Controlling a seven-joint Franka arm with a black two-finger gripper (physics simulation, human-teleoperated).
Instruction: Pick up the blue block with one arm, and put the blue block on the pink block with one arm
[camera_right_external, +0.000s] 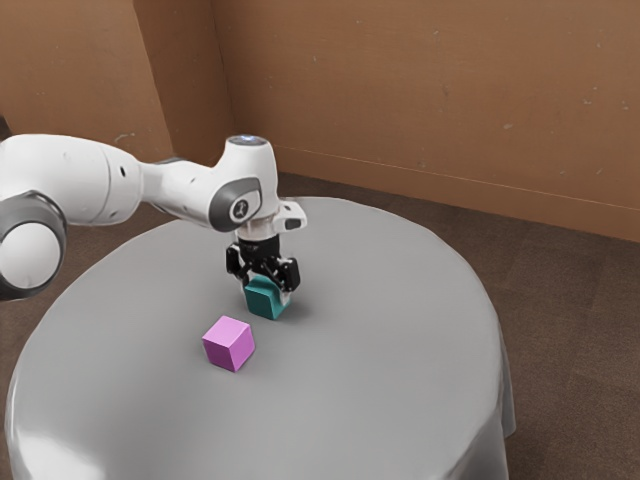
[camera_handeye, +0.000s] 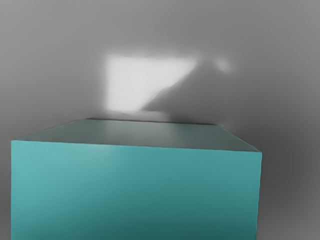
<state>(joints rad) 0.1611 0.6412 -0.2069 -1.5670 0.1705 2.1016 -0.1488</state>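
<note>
The blue block, teal in colour, sits near the middle of the round grey table. My gripper comes straight down over it, and both black fingers press on its upper sides, so it is shut on the block. The block's base looks to be at the table surface. In the wrist view the blue block looms large right under my hand. The pink block rests on the table a short way toward the front and the exterior view's left of the blue one, apart from it.
The grey cloth-covered table drops off all round onto a dark floor. Brown walls stand behind. My white arm reaches in from the exterior view's left.
</note>
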